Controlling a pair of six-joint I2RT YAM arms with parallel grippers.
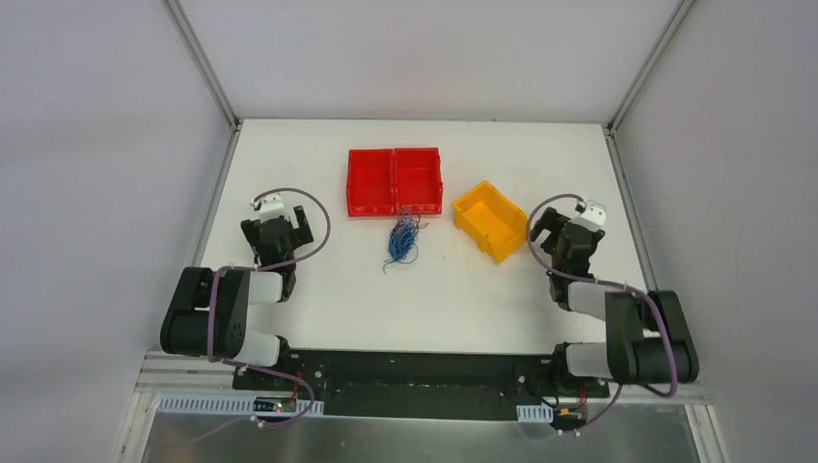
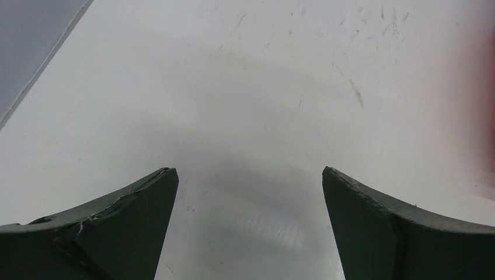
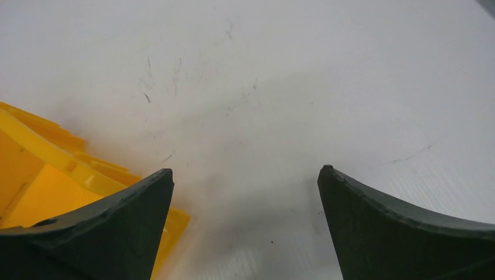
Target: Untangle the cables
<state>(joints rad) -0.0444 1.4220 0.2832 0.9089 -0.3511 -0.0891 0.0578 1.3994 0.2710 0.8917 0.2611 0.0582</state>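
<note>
On the white table (image 1: pixel 453 299), a red double bin (image 1: pixel 395 180) sat at the far side, a yellow bin (image 1: pixel 492 220) just right of it. Well apart from it on either side, the left gripper (image 2: pixel 250 170) and the right gripper (image 3: pixel 245 169) had their fingers spread, holding nothing. The cables (image 1: pixel 403 241) lay tangled just in front of it.

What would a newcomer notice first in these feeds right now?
The bright bins: two red bins side by side at the far middle of the table, a yellow bin angled to their right. Then the small tangle of blue and dark cables just in front of the red bins. The left hand and right hand stand open out at the sides, holding nothing.
</note>
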